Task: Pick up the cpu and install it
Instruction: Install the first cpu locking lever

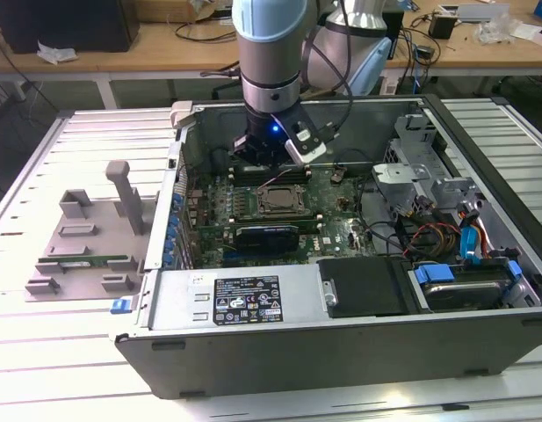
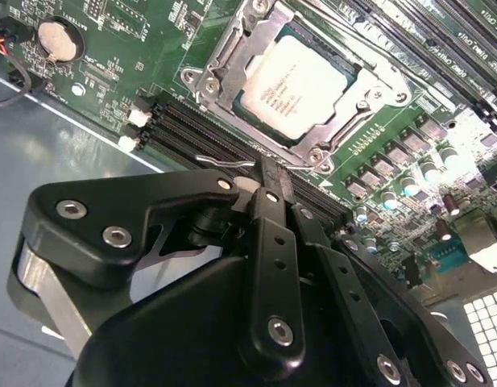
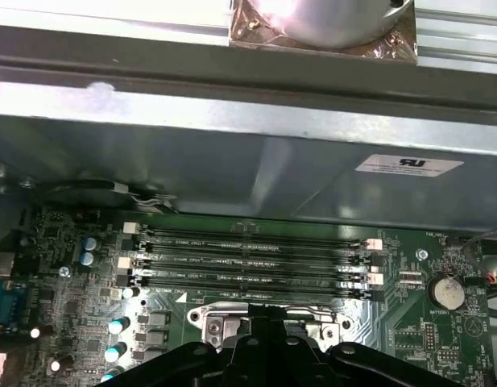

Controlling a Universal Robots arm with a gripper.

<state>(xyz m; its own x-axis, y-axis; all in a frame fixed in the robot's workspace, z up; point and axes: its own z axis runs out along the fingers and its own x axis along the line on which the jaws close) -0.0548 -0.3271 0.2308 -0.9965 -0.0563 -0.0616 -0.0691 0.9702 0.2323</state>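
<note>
One cpu (image 2: 300, 85) seated in socket frame (image 2: 232, 48), seen in second wrist view; gripper (image 2: 268, 173) above, fingers pressed together, empty.

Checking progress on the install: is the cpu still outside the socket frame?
No. In the second wrist view the cpu already lies flat inside the socket frame on the motherboard.

One cpu (image 2: 295, 87) sits in one socket frame (image 2: 232, 48). One coin battery (image 2: 56, 40) lies on one motherboard (image 2: 119, 48). The first wrist view shows four memory slots (image 3: 252, 258) and one hand (image 3: 268, 355).
</note>
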